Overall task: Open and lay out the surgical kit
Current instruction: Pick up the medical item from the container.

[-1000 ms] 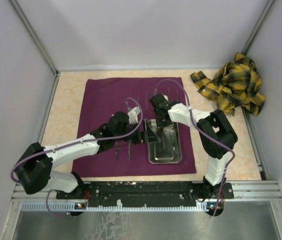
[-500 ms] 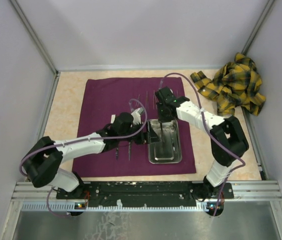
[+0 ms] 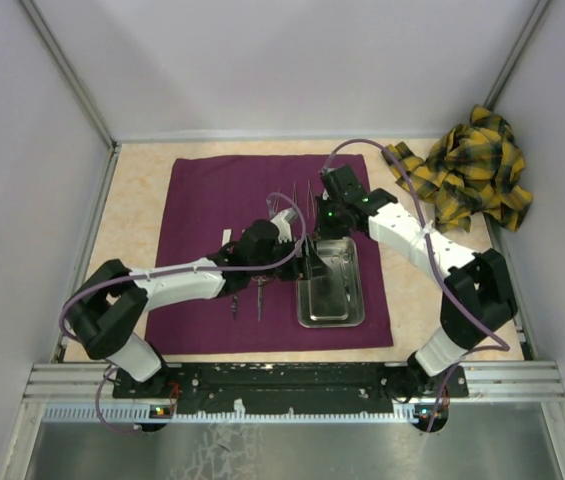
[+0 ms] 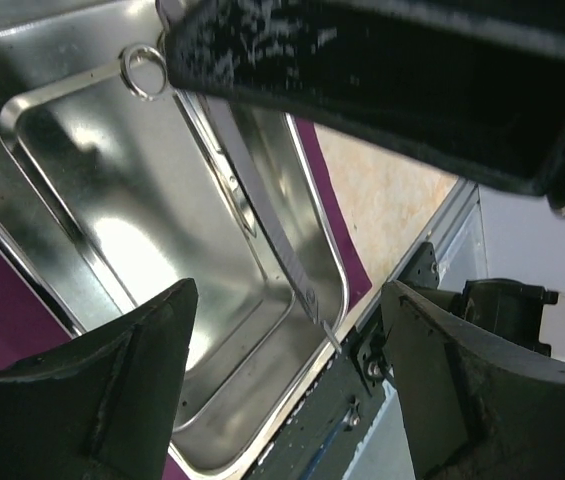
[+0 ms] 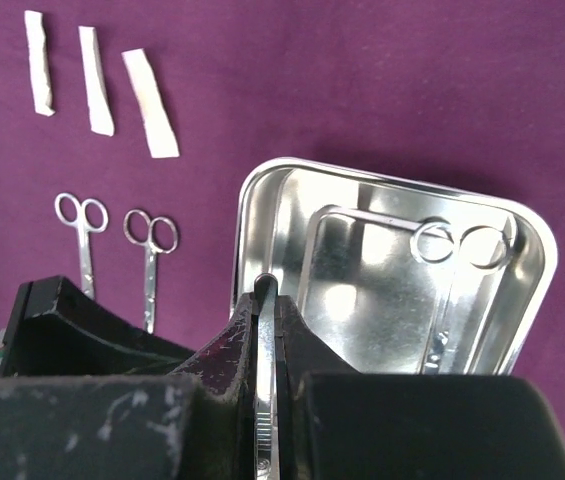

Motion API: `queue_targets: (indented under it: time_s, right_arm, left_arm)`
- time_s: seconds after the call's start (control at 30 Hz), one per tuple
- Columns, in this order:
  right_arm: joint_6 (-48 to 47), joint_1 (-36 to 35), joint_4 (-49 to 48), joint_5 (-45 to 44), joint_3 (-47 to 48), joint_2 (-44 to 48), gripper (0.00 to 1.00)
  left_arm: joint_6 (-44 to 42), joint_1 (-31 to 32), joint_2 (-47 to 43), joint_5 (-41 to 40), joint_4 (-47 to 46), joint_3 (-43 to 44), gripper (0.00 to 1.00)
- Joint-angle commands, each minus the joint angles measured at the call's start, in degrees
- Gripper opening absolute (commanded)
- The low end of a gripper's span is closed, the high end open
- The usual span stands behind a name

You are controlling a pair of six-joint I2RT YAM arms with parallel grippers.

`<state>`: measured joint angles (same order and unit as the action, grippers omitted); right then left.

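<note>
Top external view gives us the dark purple cloth wrap [image 3: 212, 200] spread flat on the beige table [image 3: 132, 220]. The small rectangular shiny steel tray [image 3: 342, 305] stands on the wrap's near right part. Both arms reach in over the wrap and come close together at the tray's far end. A crumpled yellow-and-black plaid cloth [image 3: 467, 170] lies at the far right of the table, apart from the wrap.

From the right wrist we see the right gripper [image 5: 266, 300] clenched on a thin steel instrument [image 5: 265, 400], a narrow strip pinched between the two fingers. We cannot tell whether it is forceps or scissors. Beyond the fingertips sits the tray, with ring-handled scissors [image 5: 457, 248] lying inside it. Beside the tray, on the cloth, two thin metal scissors [image 5: 84, 255] lie side by side. Past them, three small white pieces [image 5: 95, 80] lie in a row.

From the left wrist we see the left gripper [image 4: 290, 295] released, its fingers spread wide above the tray's shiny hollow. They do not touch the rim.
</note>
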<state>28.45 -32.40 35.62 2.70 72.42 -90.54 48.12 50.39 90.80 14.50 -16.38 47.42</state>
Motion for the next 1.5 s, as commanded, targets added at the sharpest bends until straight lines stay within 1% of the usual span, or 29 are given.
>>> queue_targets:
  time_s: [0.0,0.03,0.1,0.23,0.27,0.5,0.67,0.73,0.8,0.83,0.9,1.0,1.07,1.27,1.47]
  right_arm:
    - [1.71,0.5,-1.86,4.47,-0.78,4.23,0.0]
    - [1.9,0.48,-2.06,4.69,-1.21,4.55,0.0]
    - [2.16,0.49,-2.36,5.12,-1.89,5.05,0.0]
    - [2.32,0.5,-2.66,5.23,-2.54,5.7,0.0]
    - [2.32,0.45,-2.66,5.07,-2.55,5.72,0.0]
    - [2.5,0.58,-3.34,5.15,-2.66,5.08,0.0]
    - [2.67,0.67,-3.71,5.1,-2.49,4.85,0.0]
    - [2.75,0.75,-3.59,4.95,-2.35,4.7,0.0]
    - [2.62,0.85,-3.27,4.92,-1.93,4.4,0.0]
    - [2.55,0.85,-3.05,4.88,-1.69,4.25,0.01]
    - [2.45,0.93,-2.72,4.36,-1.06,4.35,0.15]
    - [2.17,1.47,-1.74,3.67,0.09,4.49,0.31]
    - [1.86,2.07,-0.8,3.35,0.89,4.81,0.36]
    - [0.93,4.93,0.96,2.6,1.6,7.92,0.38]
    - [-0.78,6.29,2.95,1.65,0.93,9.96,0.39]
  left_arm:
    - [-1.82,0.18,1.13,-2.86,-2.01,2.89,0.79]
    - [-1.92,0.17,1.38,-3.12,-1.91,3.2,0.78]
    - [-1.9,0.02,1.97,-3.46,-1.9,3.73,0.7]
    - [-1.47,-0.19,3.24,-3.45,-1.7,4.55,0.48]
    - [-1.37,-0.16,3.32,-3.54,-1.61,4.61,0.44]
    - [-1.23,-0.23,2.98,-4.01,-0.27,4.75,0.23]
    - [-1.28,-0.38,2.3,-4.35,0.57,4.51,0.15]
    - [-1.28,-0.53,1.95,-4.24,0.81,4.41,0.06]
    - [-1.34,-0.7,1.74,-4.02,1.12,4.36,0.02]
    - [-1.4,-0.78,1.56,-3.91,1.31,4.31,0.0]
    - [-1.43,-0.98,1.04,-3.81,1.52,4.11,0.0]
    - [-1.43,-1.51,-0.19,-3.5,2.05,3.55,0.0]
    - [-1.48,-2.06,-1.22,-3.28,2.45,2.98,0.0]
    - [-2.04,-5.4,-6.19,-3.3,6.27,1.98,0.0]
    - [-5.09,-11.93,-9.89,-3.18,14.71,3.02,0.0]
